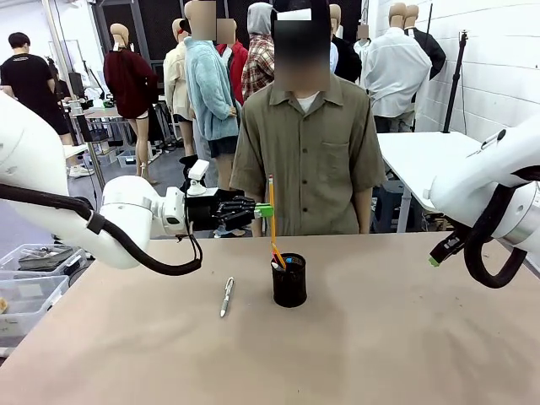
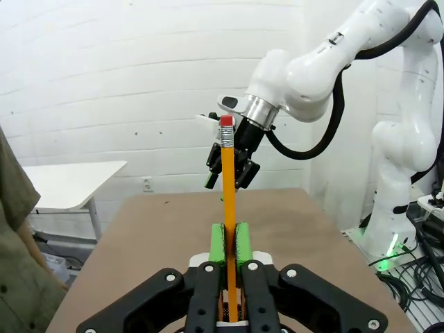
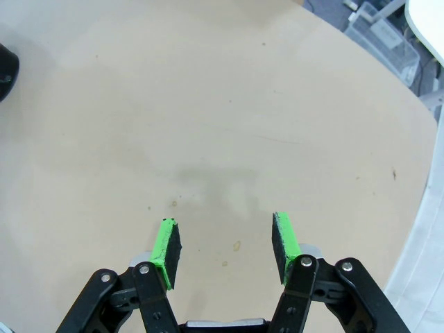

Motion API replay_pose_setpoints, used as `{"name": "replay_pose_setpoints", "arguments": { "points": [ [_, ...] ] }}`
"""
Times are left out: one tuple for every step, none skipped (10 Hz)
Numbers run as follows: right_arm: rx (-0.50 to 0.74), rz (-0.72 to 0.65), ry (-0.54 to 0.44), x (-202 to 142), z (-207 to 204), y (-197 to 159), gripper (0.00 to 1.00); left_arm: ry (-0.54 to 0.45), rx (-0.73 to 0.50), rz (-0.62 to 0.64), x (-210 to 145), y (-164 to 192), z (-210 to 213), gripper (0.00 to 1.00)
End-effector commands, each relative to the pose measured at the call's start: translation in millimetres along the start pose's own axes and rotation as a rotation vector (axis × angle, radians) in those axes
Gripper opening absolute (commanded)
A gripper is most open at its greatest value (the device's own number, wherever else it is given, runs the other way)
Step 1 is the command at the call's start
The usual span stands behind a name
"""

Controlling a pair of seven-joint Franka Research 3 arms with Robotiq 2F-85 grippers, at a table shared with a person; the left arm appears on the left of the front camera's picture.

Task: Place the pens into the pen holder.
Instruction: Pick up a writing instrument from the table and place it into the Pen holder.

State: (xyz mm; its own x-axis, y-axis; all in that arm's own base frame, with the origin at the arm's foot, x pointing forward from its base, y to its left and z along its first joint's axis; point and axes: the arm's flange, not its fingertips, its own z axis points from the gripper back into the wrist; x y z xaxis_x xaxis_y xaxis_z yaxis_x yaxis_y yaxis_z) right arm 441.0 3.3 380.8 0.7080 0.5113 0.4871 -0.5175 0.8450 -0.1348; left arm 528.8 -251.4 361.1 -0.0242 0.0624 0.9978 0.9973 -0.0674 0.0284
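The black mesh pen holder (image 1: 289,285) stands mid-table, with red- and blue-tipped pens (image 1: 291,262) poking out of its mouth. My left gripper (image 1: 264,210) hangs above it, shut on the long yellow pencil (image 1: 271,202). The pencil stands nearly upright with its lower end just above the cup. In the left wrist view the pencil (image 2: 227,173) rises between the green pads (image 2: 218,243), red eraser on top. A silver-white pen (image 1: 226,297) lies on the table left of the holder. My right gripper (image 3: 225,246) is open over bare table at the right (image 1: 434,259).
A person (image 1: 308,152) stands at the far edge behind the holder, hands out of sight. Clear plastic bins (image 1: 34,283) sit off the table's left side. A white table (image 1: 422,152) stands behind at the right. The brown tabletop (image 1: 405,337) has free room around the holder.
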Motion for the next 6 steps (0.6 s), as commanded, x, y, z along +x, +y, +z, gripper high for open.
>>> {"name": "replay_pose_setpoints", "arguments": {
  "points": [
    [0.002,0.004,-0.022,-2.4,-1.0,-0.8,0.67,-0.014,-0.007,0.000,-8.8,13.5,-11.2,0.00],
    [0.002,0.004,-0.022,-2.4,-1.0,-0.8,0.67,-0.022,-0.012,0.027,-14.0,16.1,-13.3,0.00],
    [0.002,0.004,-0.022,-2.4,-1.0,-0.8,0.67,-0.015,-0.012,0.035,-18.1,17.9,-15.1,0.00],
    [0.002,0.004,-0.022,-2.4,-1.0,-0.8,0.67,-0.007,-0.017,0.047,-22.3,19.5,-17.4,0.00],
    [0.002,0.004,-0.022,-2.4,-1.0,-0.8,0.67,-0.002,-0.022,0.063,-27.2,21.3,-19.5,0.00],
    [0.002,0.004,-0.022,-2.4,-1.0,-0.8,0.67,0.003,-0.026,0.072,-31.0,22.2,-22.0,0.00]
  ]
}}
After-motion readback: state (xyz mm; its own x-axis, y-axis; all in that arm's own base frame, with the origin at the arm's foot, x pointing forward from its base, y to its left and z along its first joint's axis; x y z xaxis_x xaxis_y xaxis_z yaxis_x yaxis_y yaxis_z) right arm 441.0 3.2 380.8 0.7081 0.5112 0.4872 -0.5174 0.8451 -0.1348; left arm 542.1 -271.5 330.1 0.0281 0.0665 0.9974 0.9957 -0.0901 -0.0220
